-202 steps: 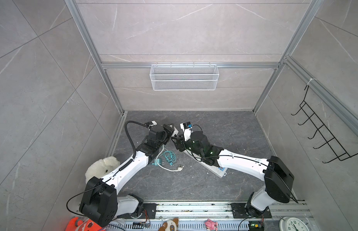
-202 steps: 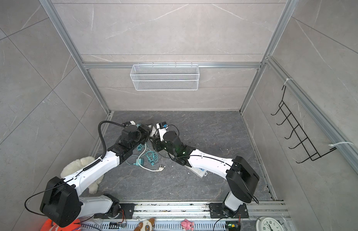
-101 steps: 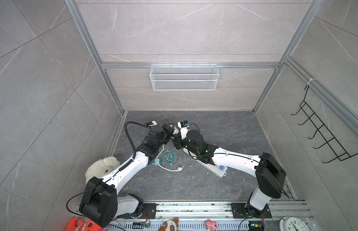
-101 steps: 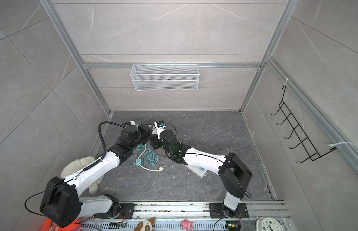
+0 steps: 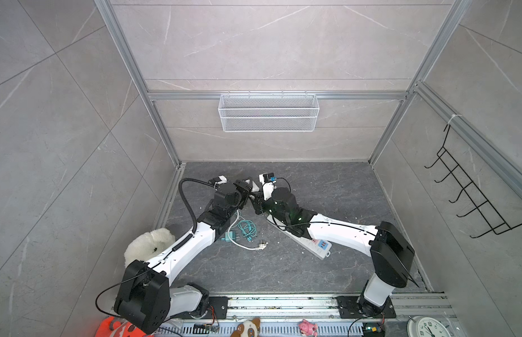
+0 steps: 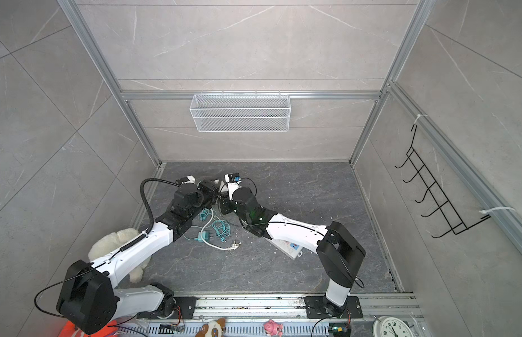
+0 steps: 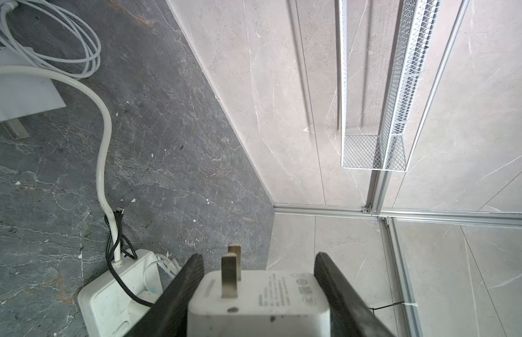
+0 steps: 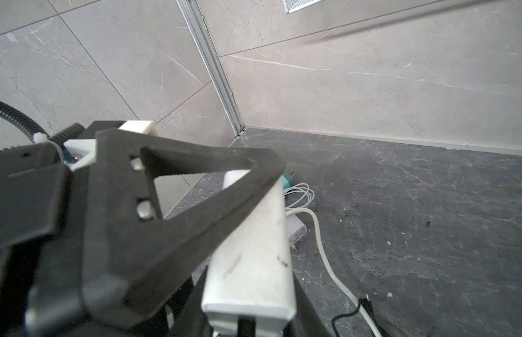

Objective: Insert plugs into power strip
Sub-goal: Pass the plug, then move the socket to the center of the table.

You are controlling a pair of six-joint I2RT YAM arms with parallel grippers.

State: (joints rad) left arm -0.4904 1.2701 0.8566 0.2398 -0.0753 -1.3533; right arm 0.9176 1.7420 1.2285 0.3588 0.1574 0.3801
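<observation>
Meeting over the middle of the floor, both grippers are on one white plug [image 7: 259,303]. The left gripper [image 7: 258,258] clamps it across its width, jaws roughly half apart. The right gripper [image 8: 248,291] comes at it from the opposite side, and its jaws sit narrow against the plug's broad faces, pinching it as far as I can judge.

What the next move turns on, I'd say, is the way the prongs [image 7: 229,272] face. They stick out level, towards the back corner, while the strip [image 5: 313,244] lies flat on the floor below them. The plug would have to tip prongs-down before it can go in.

The strip's long axis runs slantwise from beneath the grippers towards the right arm's base. That arm's forearm lies over most of it, so the right arm is the nearer one, though the corded end [image 7: 114,297] sits just below the left gripper. Whether any socket is filled I cannot tell. A teal plug [image 5: 229,235] lies on the floor beside the left arm.

The held plug's prong face carries grey small print and round marks, too fine to read. The strip shows no brand, only pink and blue patches at its near end. A clock [image 5: 429,326] by the front rail has numerals I can barely make out.
</observation>
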